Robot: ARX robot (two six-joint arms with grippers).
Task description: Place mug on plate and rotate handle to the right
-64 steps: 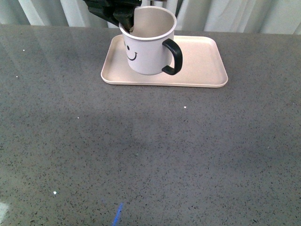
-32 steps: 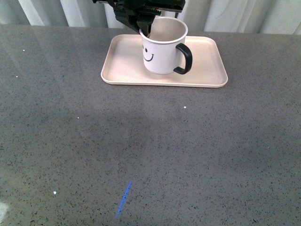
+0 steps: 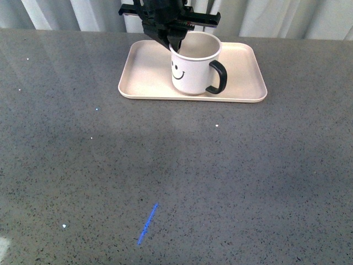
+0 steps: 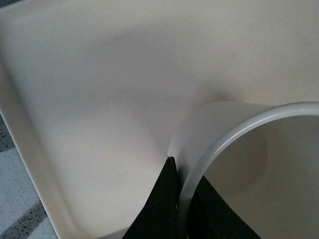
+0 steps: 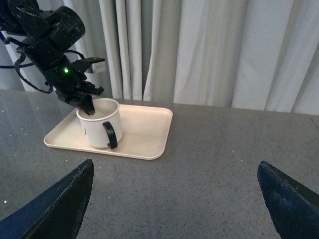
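Note:
The white mug (image 3: pixel 190 69) with a black smiley face stands on the pale pink-beige plate (image 3: pixel 242 77) at the far middle of the table. Its black handle (image 3: pixel 217 77) points right and a little toward the front. My left gripper (image 3: pixel 175 45) comes down from above and is shut on the mug's left rim, one finger inside and one outside; the left wrist view shows the rim (image 4: pixel 209 154) pinched between the fingers. The mug (image 5: pixel 98 130) and plate (image 5: pixel 144 132) also show in the right wrist view. My right gripper (image 5: pixel 177 199) is open and empty, well away from the plate.
The grey speckled table (image 3: pixel 176 176) stretches in front of the plate, with a blue light streak (image 3: pixel 147 223) near the front. Pale curtains (image 5: pixel 209 50) hang behind the table's far edge.
My left gripper has carried the mug right and down onto the plate. The handle still points about the same way.

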